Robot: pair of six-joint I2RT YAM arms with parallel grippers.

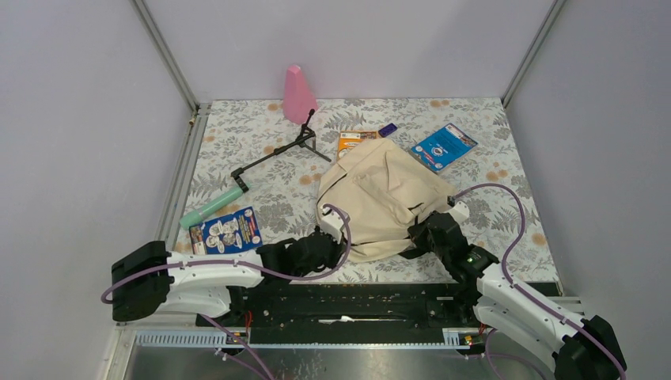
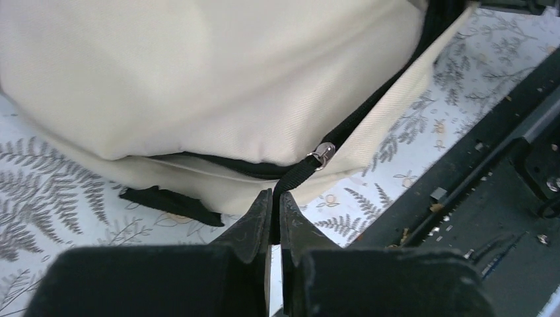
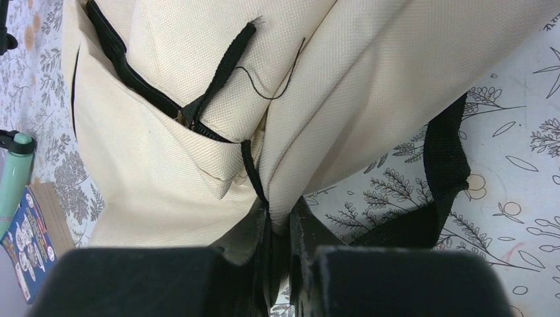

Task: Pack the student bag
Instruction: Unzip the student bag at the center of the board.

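Note:
The cream-beige student bag lies flat in the middle of the table. My left gripper is at its near left edge, shut on the black zipper pull strap that hangs from a silver slider. My right gripper is at the bag's near right corner, shut on a fold of the bag's cream fabric. A black shoulder strap loops on the table beside the right fingers. A second zipper with a black pull shows on the bag's front pocket.
A mint green bottle, a blue picture booklet, a black tripod stand and a pink cone-shaped object lie to the left and back. An orange booklet, a small purple item and a blue booklet lie behind the bag.

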